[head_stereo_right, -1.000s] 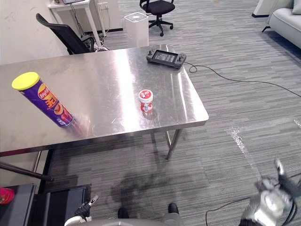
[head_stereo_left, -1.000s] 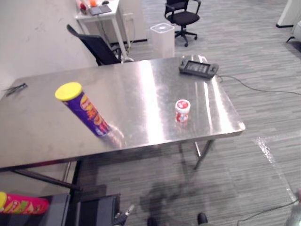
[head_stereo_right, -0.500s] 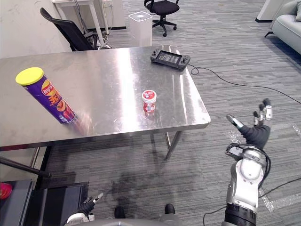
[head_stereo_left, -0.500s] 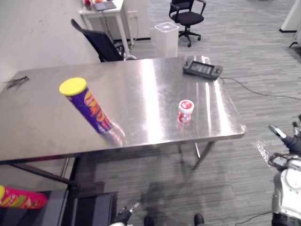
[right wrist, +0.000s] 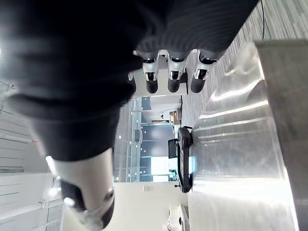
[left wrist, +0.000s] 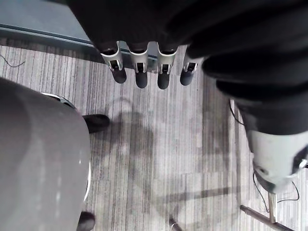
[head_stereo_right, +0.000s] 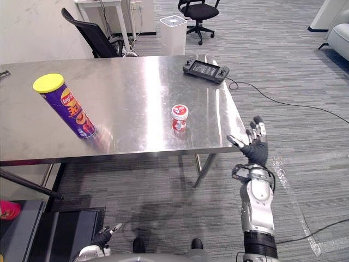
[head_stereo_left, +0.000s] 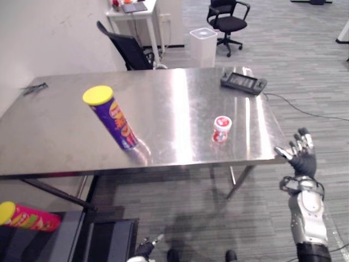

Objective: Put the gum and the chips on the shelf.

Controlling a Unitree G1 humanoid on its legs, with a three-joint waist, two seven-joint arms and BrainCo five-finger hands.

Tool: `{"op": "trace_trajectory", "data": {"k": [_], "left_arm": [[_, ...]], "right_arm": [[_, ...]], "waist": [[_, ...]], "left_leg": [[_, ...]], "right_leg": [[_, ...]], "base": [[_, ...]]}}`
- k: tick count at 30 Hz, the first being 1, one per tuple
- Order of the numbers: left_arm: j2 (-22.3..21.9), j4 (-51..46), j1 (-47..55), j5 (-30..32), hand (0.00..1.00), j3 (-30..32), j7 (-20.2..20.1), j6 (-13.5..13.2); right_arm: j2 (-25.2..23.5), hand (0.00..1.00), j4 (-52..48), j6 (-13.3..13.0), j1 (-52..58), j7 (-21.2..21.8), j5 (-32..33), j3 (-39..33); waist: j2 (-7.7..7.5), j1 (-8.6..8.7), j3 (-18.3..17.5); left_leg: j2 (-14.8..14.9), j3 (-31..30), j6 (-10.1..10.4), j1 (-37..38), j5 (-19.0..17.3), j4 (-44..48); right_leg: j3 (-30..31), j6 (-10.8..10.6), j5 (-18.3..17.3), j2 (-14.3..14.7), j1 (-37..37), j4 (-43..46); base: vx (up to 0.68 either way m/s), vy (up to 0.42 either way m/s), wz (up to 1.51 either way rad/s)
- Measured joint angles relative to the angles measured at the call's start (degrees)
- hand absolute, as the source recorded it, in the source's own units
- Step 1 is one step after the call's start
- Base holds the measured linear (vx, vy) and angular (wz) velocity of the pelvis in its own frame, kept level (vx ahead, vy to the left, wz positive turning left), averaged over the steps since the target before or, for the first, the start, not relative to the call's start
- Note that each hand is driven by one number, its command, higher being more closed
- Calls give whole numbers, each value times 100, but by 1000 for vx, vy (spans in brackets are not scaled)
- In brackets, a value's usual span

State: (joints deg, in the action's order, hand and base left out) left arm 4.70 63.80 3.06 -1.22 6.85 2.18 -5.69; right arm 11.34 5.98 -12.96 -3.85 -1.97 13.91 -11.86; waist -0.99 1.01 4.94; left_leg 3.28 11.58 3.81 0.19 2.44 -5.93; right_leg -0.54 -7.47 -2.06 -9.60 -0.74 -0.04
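The gum tub (head_stereo_right: 180, 118) stands near the right front corner of the steel bench (head_stereo_right: 136, 87), with the purple chips can (head_stereo_right: 66, 107) standing well to its left. The right hand (head_stereo_right: 255, 149) hovers off that corner, fingers spread and empty, probably poised for the nearer gum. The left hand (left wrist: 141, 76) hangs low, fingers straight, holding nothing.

The chips (head_stereo_right: 68, 107) are a tall purple tube with a yellow lid, standing on its base on the steel table (head_stereo_right: 136, 82), left of its middle and near the front edge. The gum (head_stereo_right: 179, 118) is a small white-and-red tub with a red lid, upright toward the table's front right, well apart from the tube.
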Motion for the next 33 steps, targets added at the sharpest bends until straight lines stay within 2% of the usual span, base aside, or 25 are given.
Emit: {"op": "trace_trajectory", "data": {"k": [13,21,33], "left_arm": [[1,-64,-14,-24,0,-148,21,3],[-2,-225,-71,-45,0,-154,21,9],[1,-293,-107,-102,0,-161,36,7]], "right_arm": [[38,0,929,201,-1041,-10,22,755],[123,0,1129,301,-1589,126,64,1229],[158,0,1476,381,-2003,136,57,1471]], "waist": [[10,-137,20],[7,-263,243],[1,-283,415]], "left_leg": [[-43,-282,-14,-112,60,-2],[-43,-335,-9,-112,67,-2],[-50,-436,-7,-148,74,-4]], "right_leg": [[-295,0,0,-41,108,-69],[-379,0,0,-40,158,-82],[-487,-1,-1,-46,196,-113]], "base": [[-12,-8,11],[3,-6,4],[-3,-2,4]]}}
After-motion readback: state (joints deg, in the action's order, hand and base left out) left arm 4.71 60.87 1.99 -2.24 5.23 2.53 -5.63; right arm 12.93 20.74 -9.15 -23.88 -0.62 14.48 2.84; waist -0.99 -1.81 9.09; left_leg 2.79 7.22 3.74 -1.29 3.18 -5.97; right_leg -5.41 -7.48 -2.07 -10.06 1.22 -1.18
